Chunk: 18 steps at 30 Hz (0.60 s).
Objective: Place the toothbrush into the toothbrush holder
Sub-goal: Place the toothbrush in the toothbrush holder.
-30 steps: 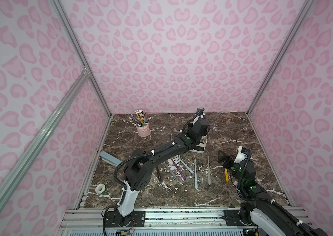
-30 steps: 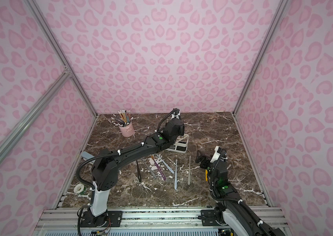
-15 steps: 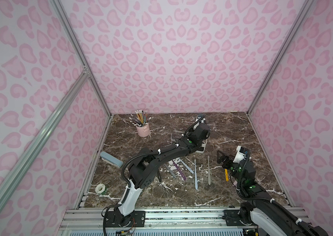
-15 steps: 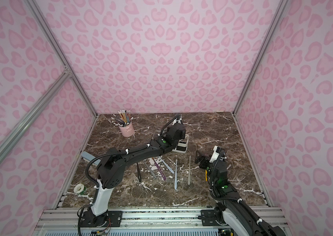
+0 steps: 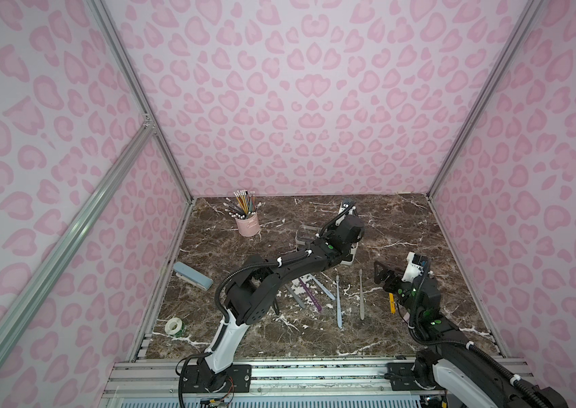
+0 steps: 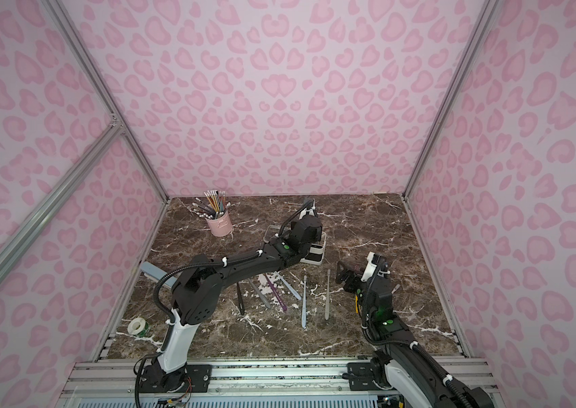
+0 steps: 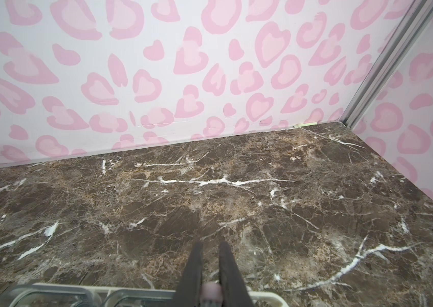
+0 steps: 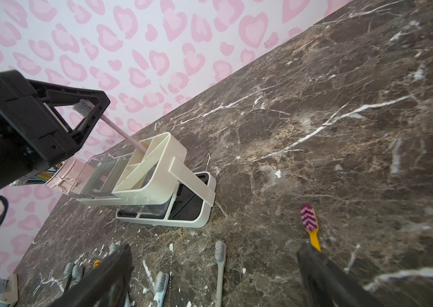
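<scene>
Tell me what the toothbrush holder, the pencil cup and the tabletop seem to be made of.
Toothbrush holder: cream plastic, it seems, smooth and matte with thin moulded walls; its two lidded boxes are clear, glossy plastic.
Pencil cup: pale pink, smooth; plastic or painted metal, too small to tell.
Tabletop: brown marble look with white veins, faint sheen; stone or a printed surface, unclear.

Lab test booth: patterned walls (image 5: 279,106), aluminium framing (image 5: 148,122).

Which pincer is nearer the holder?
Left. The left pincer is just above the holder, shut on a toothbrush reaching into it; the right pincer hangs open, well apart from it.
</scene>
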Available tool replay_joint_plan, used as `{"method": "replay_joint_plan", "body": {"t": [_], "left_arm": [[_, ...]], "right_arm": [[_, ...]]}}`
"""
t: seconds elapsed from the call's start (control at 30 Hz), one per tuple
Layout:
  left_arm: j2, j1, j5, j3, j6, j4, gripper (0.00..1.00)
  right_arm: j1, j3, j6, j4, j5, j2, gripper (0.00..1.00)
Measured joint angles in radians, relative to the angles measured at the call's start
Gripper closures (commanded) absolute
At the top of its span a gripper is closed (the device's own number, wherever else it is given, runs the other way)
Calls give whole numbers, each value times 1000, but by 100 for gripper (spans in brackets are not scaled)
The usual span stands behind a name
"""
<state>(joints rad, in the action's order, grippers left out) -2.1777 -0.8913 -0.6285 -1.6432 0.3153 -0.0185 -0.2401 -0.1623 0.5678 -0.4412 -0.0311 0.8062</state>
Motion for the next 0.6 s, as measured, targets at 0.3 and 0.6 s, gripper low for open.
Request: {"method": "replay_joint_plan", "body": {"t": [0.3,0.6], "left_arm": [[0,0,0,-8,-3,18,52],[48,0,-24,-33,-27,34,26]], "right_arm": [[-3,0,-11,0,0,-8,1],[-11,0,-20,0,0,-4,1]]}}
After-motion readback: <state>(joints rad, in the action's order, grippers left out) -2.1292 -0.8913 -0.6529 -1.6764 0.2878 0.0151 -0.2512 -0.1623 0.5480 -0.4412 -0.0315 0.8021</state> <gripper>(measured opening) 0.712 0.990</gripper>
